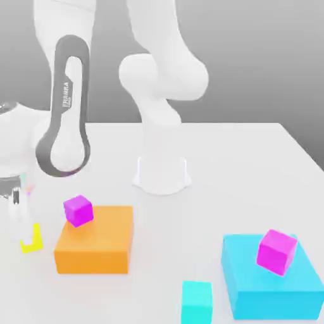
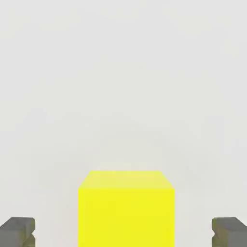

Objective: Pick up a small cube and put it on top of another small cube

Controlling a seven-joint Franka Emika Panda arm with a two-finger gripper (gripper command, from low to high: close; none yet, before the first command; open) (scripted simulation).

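The small cube is bright yellow and plain-faced, and it rests on the white table. In the hand view it sits between my two dark fingertips, with a clear gap on each side. My gripper is open and astride the cube without touching it. In the exterior view the gripper is low over the table at the far left. A pale finger there covers part of the yellow cube.
A magenta cube sits on the corner of an orange block, just right of the yellow cube. Another magenta cube lies tilted on a large cyan block. A small cyan cube stands at the front. The robot base is behind.
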